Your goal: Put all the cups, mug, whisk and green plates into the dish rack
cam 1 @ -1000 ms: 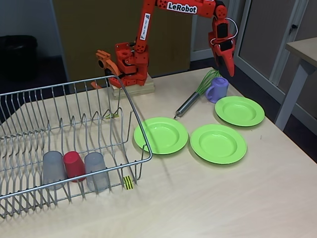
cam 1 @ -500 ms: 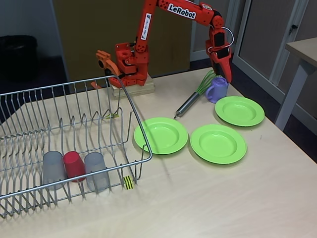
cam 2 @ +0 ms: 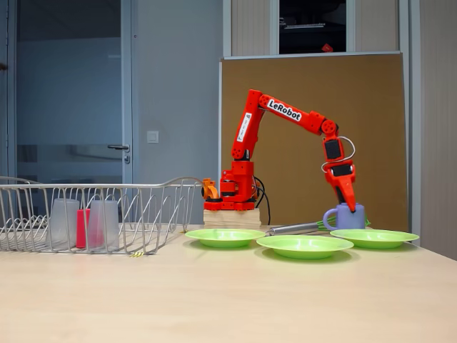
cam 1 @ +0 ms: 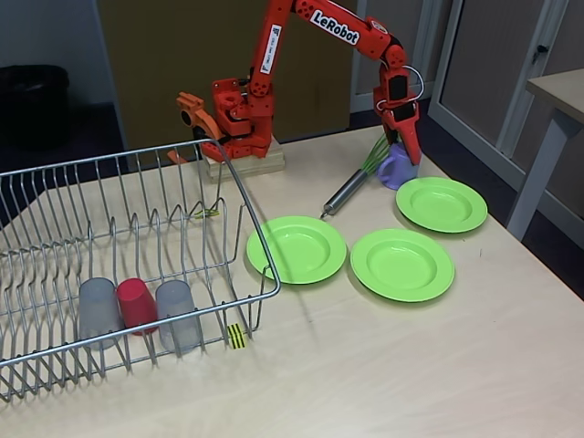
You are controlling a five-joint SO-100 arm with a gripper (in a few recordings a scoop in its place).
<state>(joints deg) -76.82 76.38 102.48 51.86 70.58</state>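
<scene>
The lilac mug (cam 1: 393,172) stands at the back right of the table beside the whisk (cam 1: 347,192), whose green loops lie just behind it. My gripper (cam 1: 411,151) points down with its tip at the mug's rim (cam 2: 345,216); the gap between the fingers is hidden. Three green plates (cam 1: 297,248) (cam 1: 402,264) (cam 1: 442,203) lie flat on the table. The dish rack (cam 1: 254,224) at the left holds two grey cups (cam 1: 99,312) (cam 1: 178,315) with a red cup (cam 1: 137,303) between them.
My arm's base (cam 1: 239,114) sits on a wooden block at the back of the table. Bare tabletop (cam 1: 383,365) spreads along the front. A second table's leg (cam 1: 534,182) stands off to the right.
My gripper has moved almost straight down, from above the mug to its rim. The mug, whisk, plates and cups have not moved.
</scene>
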